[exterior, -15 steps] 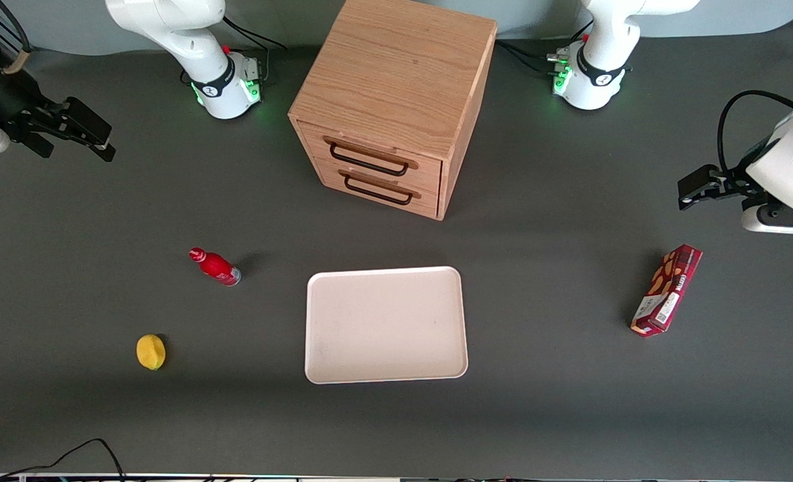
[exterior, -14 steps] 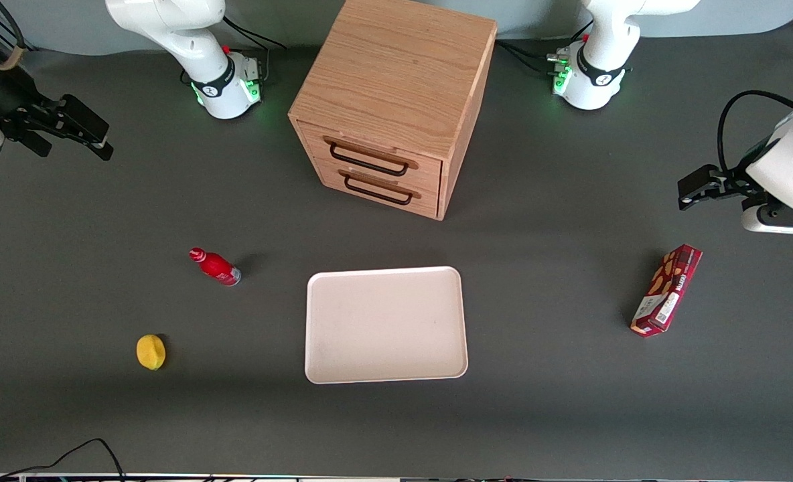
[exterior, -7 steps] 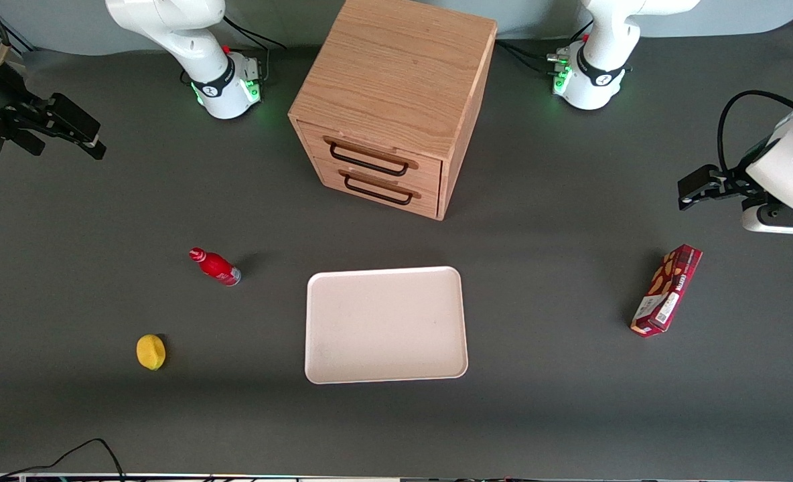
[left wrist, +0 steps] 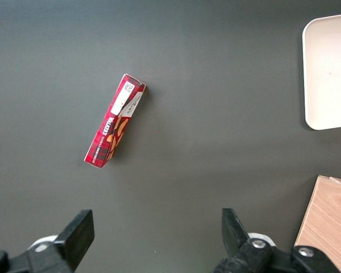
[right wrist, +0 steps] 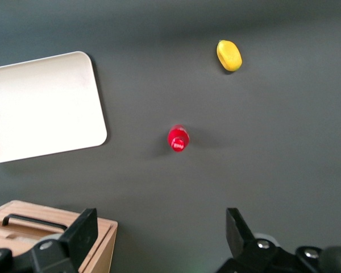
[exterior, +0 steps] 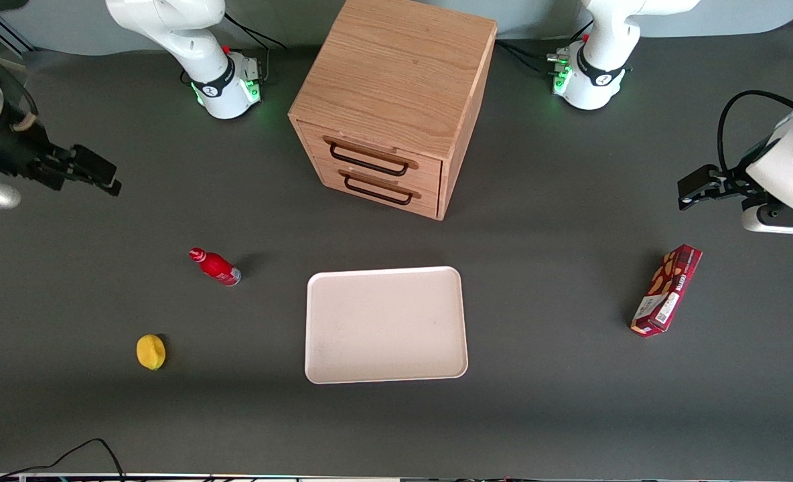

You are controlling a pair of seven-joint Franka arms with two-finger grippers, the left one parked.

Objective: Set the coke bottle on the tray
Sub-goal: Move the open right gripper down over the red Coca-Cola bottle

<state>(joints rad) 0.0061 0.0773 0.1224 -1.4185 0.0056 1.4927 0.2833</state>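
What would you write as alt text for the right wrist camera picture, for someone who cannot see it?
A small glossy red coke bottle stands on a dark grey table, seen from above between the open black pincer fingers. A large cream-white rectangular tray, a yellow lemon and a wooden drawer cabinet's corner surround it, all apart.

Dark grey matte worktop (exterior: 544, 415), evenly lit, soft shadows. Light oak two-drawer cabinet (exterior: 396, 100) at middle of worktop's back edge, turned slightly, black bar handles (exterior: 368, 161) facing front. Pale grey-blue wall strip (exterior: 738, 20) along back edge. Black cable (exterior: 75, 455) looping at front edge, working arm's corner.
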